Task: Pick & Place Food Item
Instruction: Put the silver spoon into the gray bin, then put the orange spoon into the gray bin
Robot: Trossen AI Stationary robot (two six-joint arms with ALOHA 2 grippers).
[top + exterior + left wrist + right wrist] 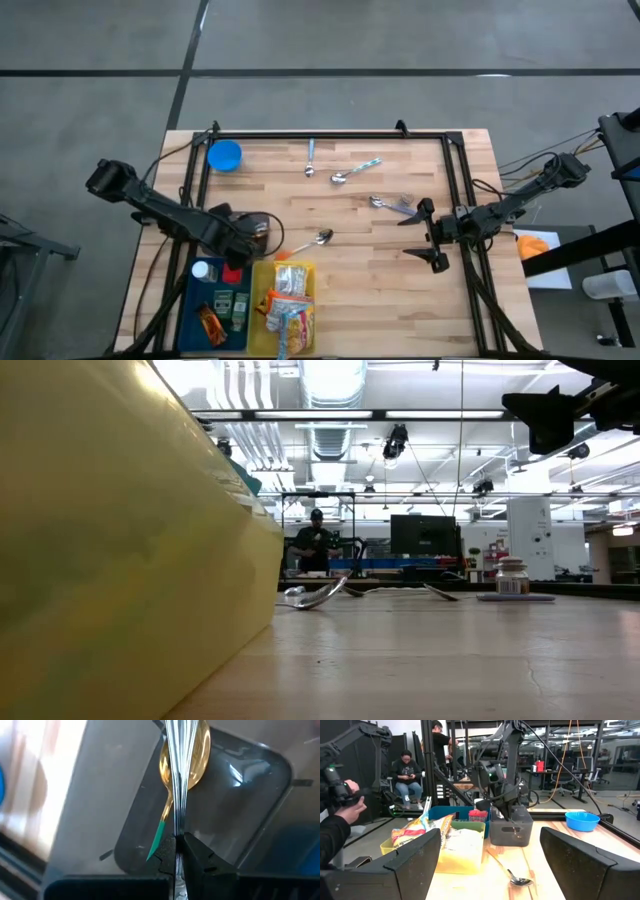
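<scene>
A: Food item, what's it look like & where?
B: Crinkly food packets [288, 305], orange/white/yellow wrappers, piled in the yellow bin [120, 560] at the desk [380, 290] front edge. Can't get an exact count.
A: L hand?
B: L hand [179, 840] is clamped on a thin silver utensil [181, 765], seen edge-on, type unclear. It's over the grey bin [240, 810], which has 1 gold spoon [199, 751] w/ a green handle inside.
A: R hand?
B: R hand [428, 237] has fingers spread wide, nothing in them, near the desk's right side.
A: Other counts?
B: 3 bins: grey, yellow, plus a blue bin [195, 300] beside the yellow one. 4 loose spoons on the wood [310, 160] [355, 170] [388, 204] [316, 239]. 1 blue bowl [224, 155], far-left corner.
</scene>
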